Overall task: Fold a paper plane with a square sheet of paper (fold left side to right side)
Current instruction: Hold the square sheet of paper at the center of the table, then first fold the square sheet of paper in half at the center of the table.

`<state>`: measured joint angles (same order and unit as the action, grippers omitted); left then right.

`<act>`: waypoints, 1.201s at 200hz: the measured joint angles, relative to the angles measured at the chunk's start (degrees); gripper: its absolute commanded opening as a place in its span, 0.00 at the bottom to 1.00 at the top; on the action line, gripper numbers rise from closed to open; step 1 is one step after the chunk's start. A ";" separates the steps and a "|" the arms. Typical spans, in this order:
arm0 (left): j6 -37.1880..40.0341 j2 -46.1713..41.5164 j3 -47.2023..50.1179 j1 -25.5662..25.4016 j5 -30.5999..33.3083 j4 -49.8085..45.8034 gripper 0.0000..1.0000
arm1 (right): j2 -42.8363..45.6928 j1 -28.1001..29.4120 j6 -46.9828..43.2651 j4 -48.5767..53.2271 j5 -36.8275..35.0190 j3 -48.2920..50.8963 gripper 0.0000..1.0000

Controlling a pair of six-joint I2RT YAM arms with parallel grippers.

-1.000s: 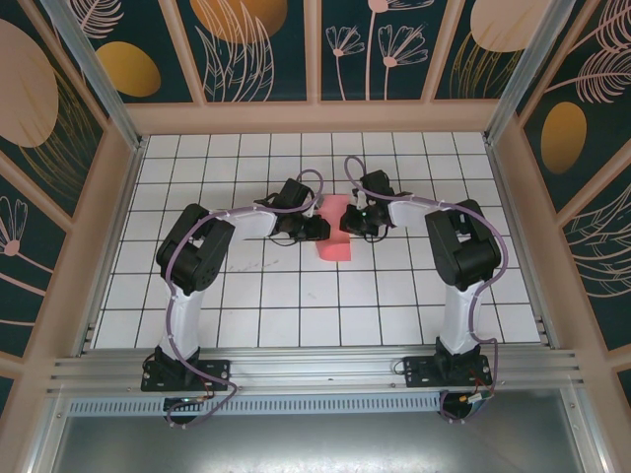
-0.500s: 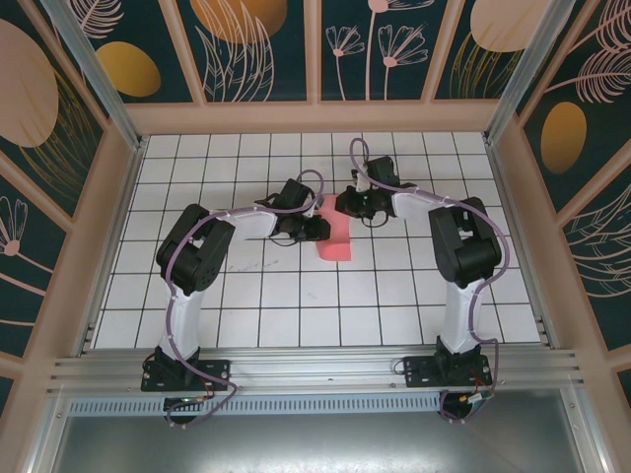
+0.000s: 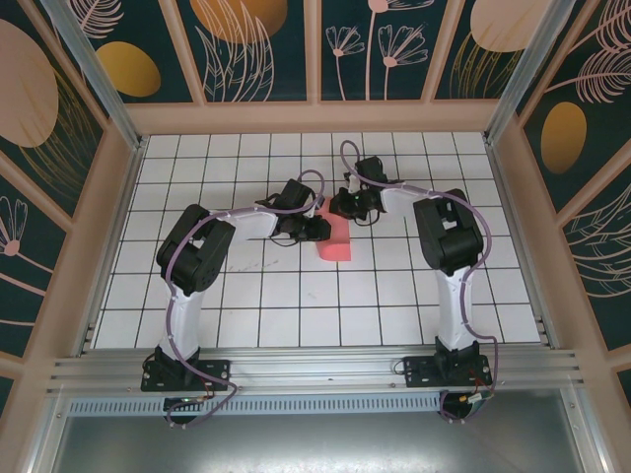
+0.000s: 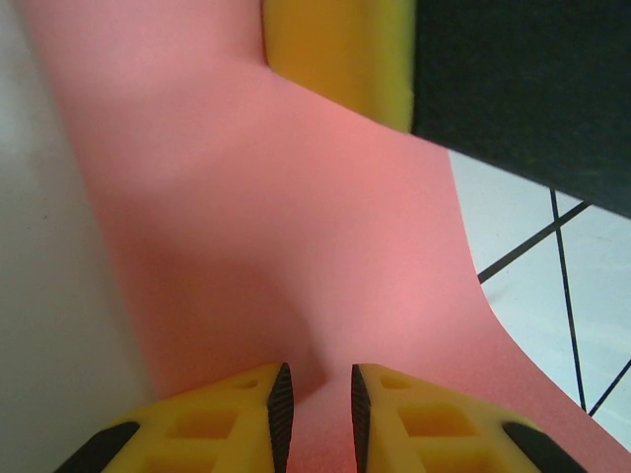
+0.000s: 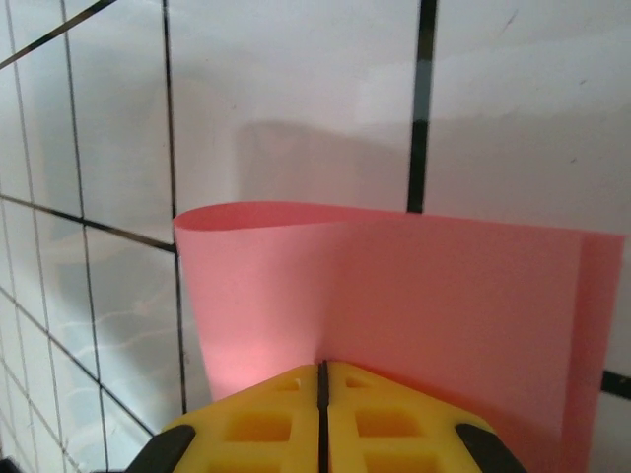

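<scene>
The right gripper (image 5: 322,367) rests shut on the curled far end of the sheet (image 3: 335,239), which runs near-to-far. The left gripper (image 4: 315,379), nearly closed, sits at its left edge; grip unclear.

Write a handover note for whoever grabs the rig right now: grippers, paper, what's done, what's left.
Left gripper: jaws a narrow gap apart, tips at the red paper; can't tell whether it pinches.
Right gripper: shut, tips on top of the paper.
Paper: between the two grippers, bent over into a loose curl, not flat.
Done: one side brought over toward the other.
Left: press the first crease flat, then all further plane folds.
</scene>
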<state>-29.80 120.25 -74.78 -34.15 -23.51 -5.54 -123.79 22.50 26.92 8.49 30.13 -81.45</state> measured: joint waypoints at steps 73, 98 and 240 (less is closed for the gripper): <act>1.33 -0.11 0.00 -0.17 0.13 -0.09 0.30 | -1.20 0.11 -0.04 3.13 -1.62 -1.77 0.08; 1.97 -0.22 -0.02 -0.37 0.24 -0.26 0.30 | -1.20 0.11 -0.04 3.17 -1.73 -1.77 0.08; 4.31 -4.68 6.95 -1.55 1.70 3.21 0.31 | -1.53 0.44 -0.07 5.20 -2.21 -2.99 0.08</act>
<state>-25.50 115.57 -67.83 -35.70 -21.80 -2.33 -125.32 22.94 26.85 13.69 27.92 -84.44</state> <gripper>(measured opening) 0.310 0.080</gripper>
